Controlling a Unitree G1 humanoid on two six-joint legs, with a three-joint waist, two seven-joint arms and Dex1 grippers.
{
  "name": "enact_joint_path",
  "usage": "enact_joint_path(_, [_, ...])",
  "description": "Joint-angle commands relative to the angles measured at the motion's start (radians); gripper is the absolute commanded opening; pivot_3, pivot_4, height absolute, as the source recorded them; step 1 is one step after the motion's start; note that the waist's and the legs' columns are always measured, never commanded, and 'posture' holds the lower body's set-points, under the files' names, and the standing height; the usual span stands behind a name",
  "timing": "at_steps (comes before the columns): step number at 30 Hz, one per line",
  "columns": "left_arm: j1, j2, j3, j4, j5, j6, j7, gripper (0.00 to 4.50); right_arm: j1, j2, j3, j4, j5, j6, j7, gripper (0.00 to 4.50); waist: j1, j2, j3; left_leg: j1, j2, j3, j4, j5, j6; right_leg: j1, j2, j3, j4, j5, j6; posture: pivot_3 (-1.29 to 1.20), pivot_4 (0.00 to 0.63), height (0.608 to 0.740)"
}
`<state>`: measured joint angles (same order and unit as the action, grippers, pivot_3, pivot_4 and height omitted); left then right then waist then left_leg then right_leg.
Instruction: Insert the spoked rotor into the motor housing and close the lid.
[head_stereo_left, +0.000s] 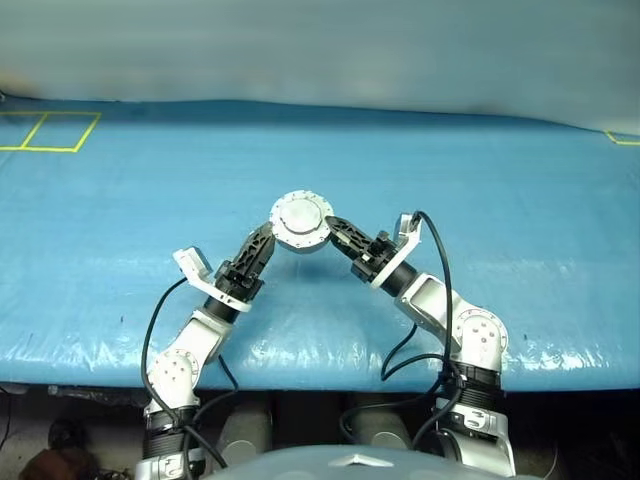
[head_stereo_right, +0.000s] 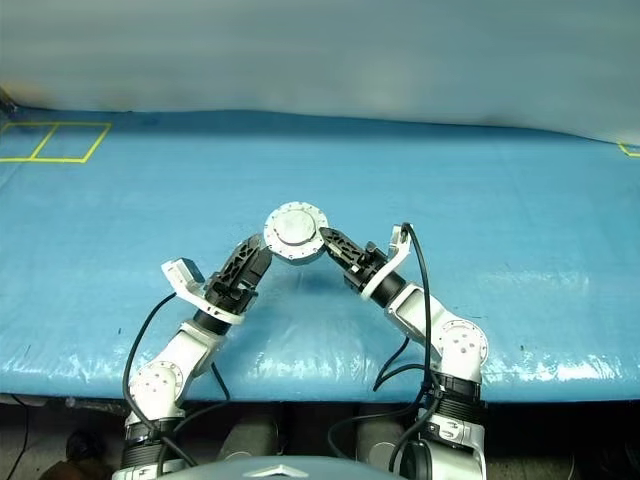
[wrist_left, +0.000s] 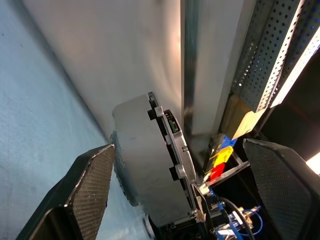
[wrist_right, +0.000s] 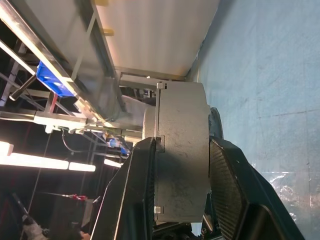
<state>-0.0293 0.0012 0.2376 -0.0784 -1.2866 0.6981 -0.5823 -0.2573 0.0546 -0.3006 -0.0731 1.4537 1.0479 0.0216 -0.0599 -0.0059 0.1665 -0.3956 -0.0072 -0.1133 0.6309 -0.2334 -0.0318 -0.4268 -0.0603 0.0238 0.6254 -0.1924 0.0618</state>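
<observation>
My right gripper clamps the closed motor housing aloft over the counter, freeing my left gripper, fingers spread beside it.

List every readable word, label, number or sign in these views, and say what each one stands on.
None: no readable text anywhere.
The motor housing, held closed in the right gripper, bears no marking that can be made out.
The yellow lines on the blue table cover are plain squares, not writing.
</observation>
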Motion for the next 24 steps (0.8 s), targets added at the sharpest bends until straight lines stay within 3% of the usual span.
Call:
enact_joint_path(1, [-0.024, -0.005, -0.002, 0.003, -0.034, 0.032, 0.016, 4.45, -0.009, 0.005, 0.042, -0.082, 0.072, -0.004, 0.031, 1.21, 0.000, 0.000, 0.000, 0.000, 0.000, 0.000, 0.000, 0.000, 0.000, 0.000, 0.000, 0.000, 0.000, 0.000, 0.000, 0.00, 0.150, 0.740])
enact_joint_path(24, [-0.050, -0.012, -0.063, 0.041, 0.079, 0.054, 0.027, 4.45, 0.016, -0.018, 0.141, -0.162, 0.086, -0.036, 0.038, 1.21, 0.001, 0.000, 0.000, 0.000, 0.000, 0.000, 0.001, 0.000, 0.000, 0.001, 0.000, 0.000, 0.000, 0.000, 0.000, 0.00, 0.150, 0.740])
